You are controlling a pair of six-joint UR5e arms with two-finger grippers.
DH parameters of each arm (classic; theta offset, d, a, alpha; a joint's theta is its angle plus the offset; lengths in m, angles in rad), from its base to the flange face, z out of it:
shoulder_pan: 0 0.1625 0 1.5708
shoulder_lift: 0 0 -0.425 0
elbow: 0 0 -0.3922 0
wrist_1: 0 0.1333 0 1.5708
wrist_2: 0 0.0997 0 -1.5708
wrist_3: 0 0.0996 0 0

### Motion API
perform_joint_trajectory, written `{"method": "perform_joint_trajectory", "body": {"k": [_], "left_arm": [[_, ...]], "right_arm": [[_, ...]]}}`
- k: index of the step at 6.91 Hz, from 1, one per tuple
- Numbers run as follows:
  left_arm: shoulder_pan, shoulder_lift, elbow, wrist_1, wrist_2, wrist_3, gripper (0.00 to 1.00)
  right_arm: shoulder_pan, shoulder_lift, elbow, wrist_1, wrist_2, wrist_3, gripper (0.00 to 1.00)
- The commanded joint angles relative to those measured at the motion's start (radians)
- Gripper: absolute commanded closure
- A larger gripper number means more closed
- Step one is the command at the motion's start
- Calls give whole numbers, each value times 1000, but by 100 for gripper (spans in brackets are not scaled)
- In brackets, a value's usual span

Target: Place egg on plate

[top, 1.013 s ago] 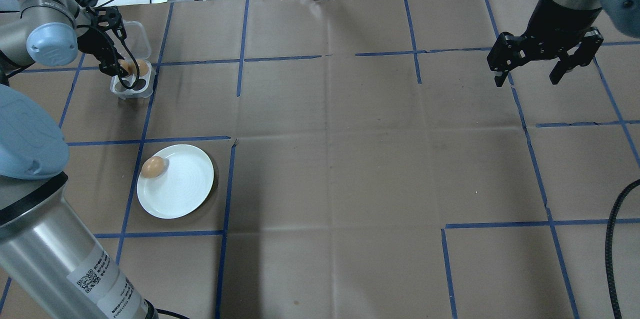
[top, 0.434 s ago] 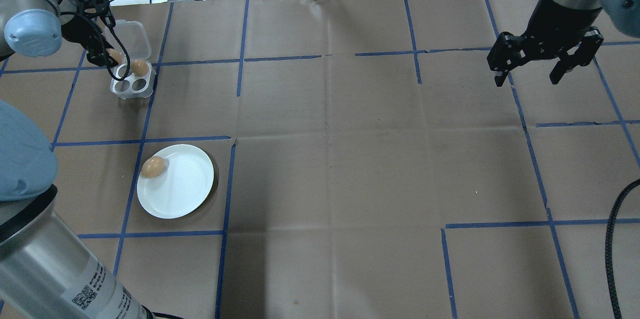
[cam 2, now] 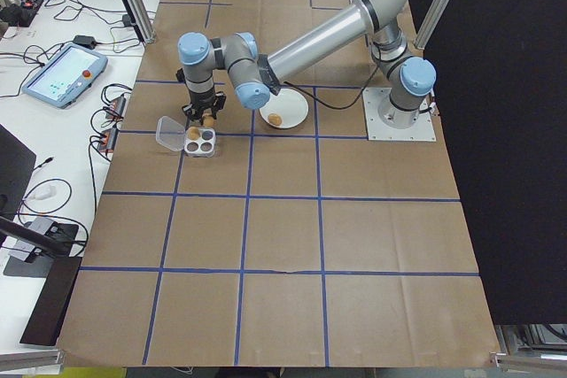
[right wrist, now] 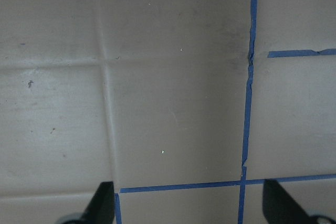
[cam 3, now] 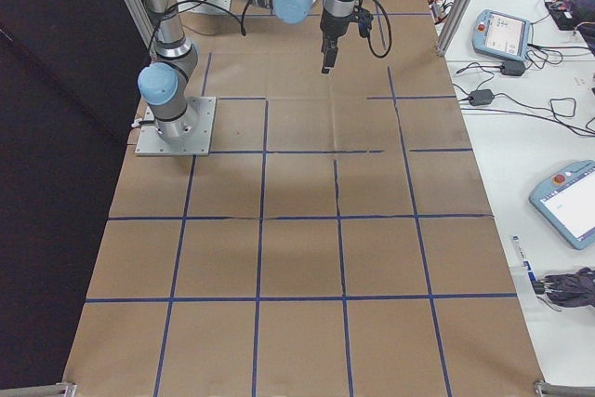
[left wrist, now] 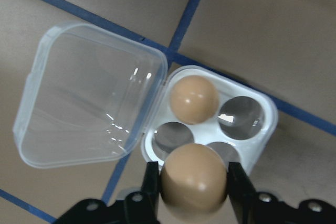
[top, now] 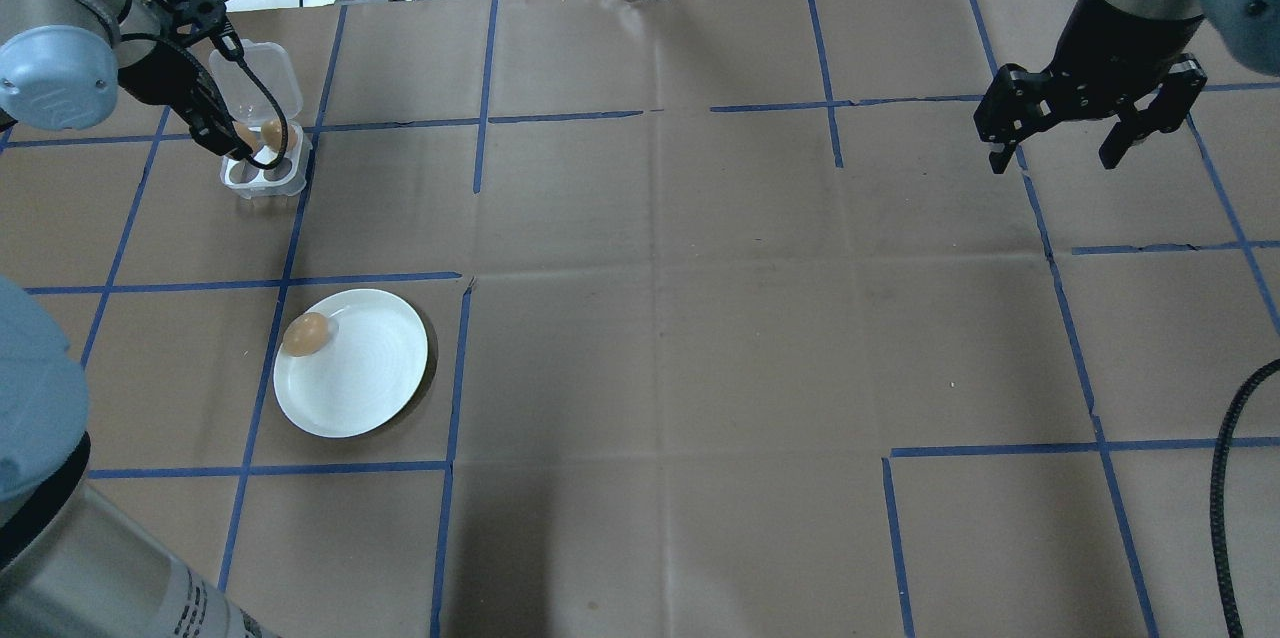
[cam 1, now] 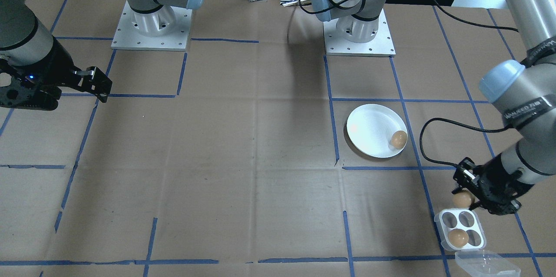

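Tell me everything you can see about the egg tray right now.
The egg tray is small, white plastic with four round cups and a clear hinged lid lying open flat beside it. One brown egg sits in a cup next to the lid; three cups are empty. It rests on the brown table cover, below the left pincer, which holds a second egg.

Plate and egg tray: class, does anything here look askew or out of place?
Only slightly: the egg on the plate sits at its rim, not centred. The egg tray stands level, lid open; nothing spilled or cracked shows.
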Motion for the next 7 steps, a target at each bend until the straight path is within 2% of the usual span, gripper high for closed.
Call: {"method": "perform_joint_trajectory", "body": {"k": [1,2,3,4,5,7], "left_arm": [[-75,135,-197,0,-1,-305,89],[-99,184,-297,3,-4,-431,88],[-102,238,-403,15,-6,-545,80],[-104,278,-484,19,-9,-651,77],[-102,302,-531,19,-7,-673,63],[-102,299,-578,57,-7,-715,23]], "right_arm": [[0,0,0,0,0,0,0],[0,0,0,0,0,0,0],[0,0,0,0,0,0,0],[0,0,0,0,0,0,0],[0,0,0,0,0,0,0],[0,0,0,0,0,0,0]]}}
